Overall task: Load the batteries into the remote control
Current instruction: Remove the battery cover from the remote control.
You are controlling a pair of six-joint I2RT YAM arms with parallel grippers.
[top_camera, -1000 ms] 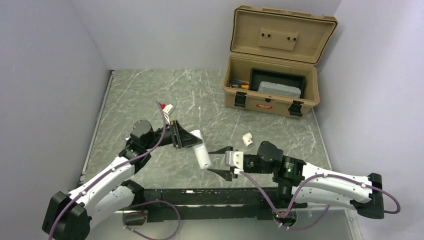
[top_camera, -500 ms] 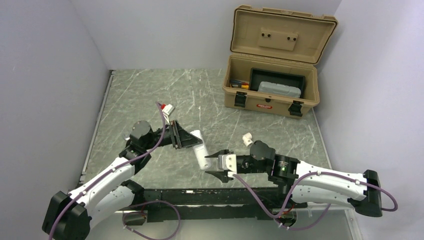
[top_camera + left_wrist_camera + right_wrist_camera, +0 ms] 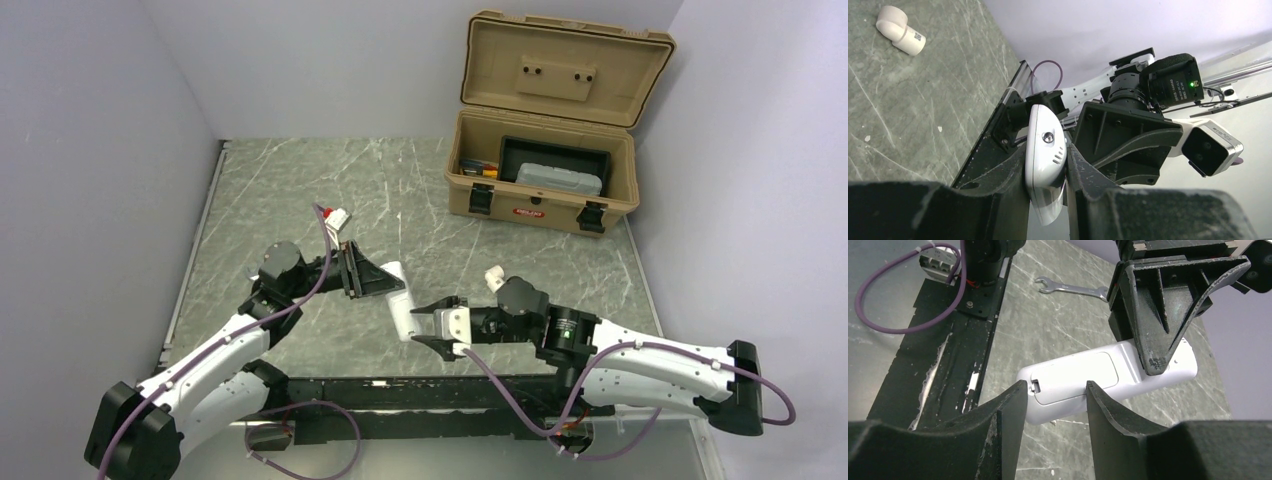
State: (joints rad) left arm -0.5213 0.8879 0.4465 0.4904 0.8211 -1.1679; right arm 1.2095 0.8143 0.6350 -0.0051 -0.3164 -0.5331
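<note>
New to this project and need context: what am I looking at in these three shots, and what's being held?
Two small robot arms are bolted at the near edge of a marbled table. The wide picture comes from a fixed camera above and behind them; the other two come from one camera on each wrist. The left fingers are clamped on the white remote control, holding it off the table. The right fingers stand open on either side of its free end. On the table lie an open tan toolbox, a white plastic elbow and a wrench. No batteries show.
</note>
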